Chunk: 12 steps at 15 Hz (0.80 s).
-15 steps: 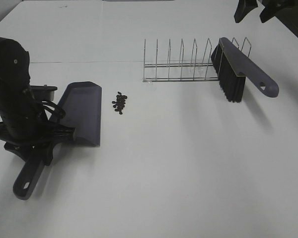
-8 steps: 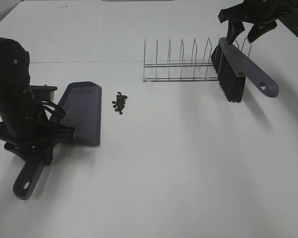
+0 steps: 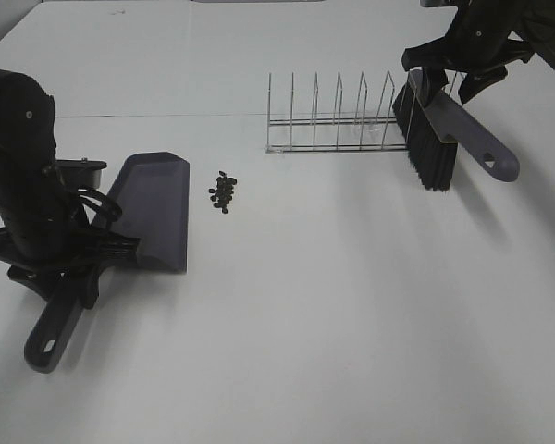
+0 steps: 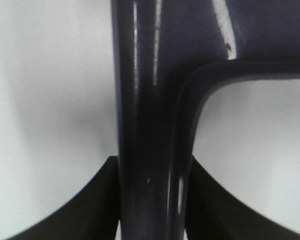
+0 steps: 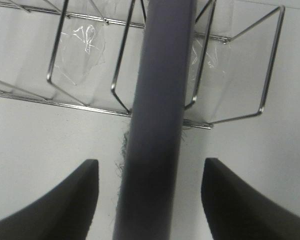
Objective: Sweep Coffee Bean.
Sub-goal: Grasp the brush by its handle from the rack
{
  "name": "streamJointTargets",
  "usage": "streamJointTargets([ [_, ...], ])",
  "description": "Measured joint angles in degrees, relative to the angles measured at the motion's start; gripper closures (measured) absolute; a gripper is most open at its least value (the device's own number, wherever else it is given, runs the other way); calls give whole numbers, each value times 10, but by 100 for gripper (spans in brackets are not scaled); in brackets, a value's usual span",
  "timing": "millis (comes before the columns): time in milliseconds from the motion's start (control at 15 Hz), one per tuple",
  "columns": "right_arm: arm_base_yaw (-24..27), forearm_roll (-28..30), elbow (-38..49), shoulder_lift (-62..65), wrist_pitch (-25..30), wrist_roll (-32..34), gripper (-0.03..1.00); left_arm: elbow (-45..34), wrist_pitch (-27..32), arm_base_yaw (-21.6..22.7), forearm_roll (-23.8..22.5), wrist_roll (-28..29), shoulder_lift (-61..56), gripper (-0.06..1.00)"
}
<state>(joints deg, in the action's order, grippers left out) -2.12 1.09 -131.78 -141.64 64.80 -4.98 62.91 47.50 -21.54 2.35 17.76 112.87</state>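
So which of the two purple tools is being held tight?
The dustpan: the left gripper is shut on its handle. The brush leans on the wire rack; the right gripper is open, one jaw on each side of its handle.

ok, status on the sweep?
Left gripper shut on dustpan. Right gripper open, astride brush handle. Beans clustered beside dustpan lip. Brush leans on rack.

We can read no writing, label, brand mark, number or sign in any view. The grey dustpan (image 3: 157, 208), the brush (image 3: 472, 139), the wire rack (image 3: 338, 146) and the white tabletop (image 3: 351, 305) all show plain surfaces, and the two wrist views are too close and blurred to give any lettering.
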Motion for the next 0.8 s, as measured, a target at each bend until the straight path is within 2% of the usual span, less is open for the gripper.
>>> streamJointTargets([
  [467,0,12,0,-33,-5,0,47,0,0,0,-2,0,0,62],
  [600,0,13,0,-37,-5,0,55,0,0,0,-4,0,0,62],
  [667,0,15,0,-37,-5,0,65,0,0,0,-4,0,0,62],
  [733,-1,17,0,-37,-5,2,69,0,0,0,-4,0,0,62],
  [800,-1,17,0,-37,-5,5,69,0,0,0,-5,0,0,62],
])
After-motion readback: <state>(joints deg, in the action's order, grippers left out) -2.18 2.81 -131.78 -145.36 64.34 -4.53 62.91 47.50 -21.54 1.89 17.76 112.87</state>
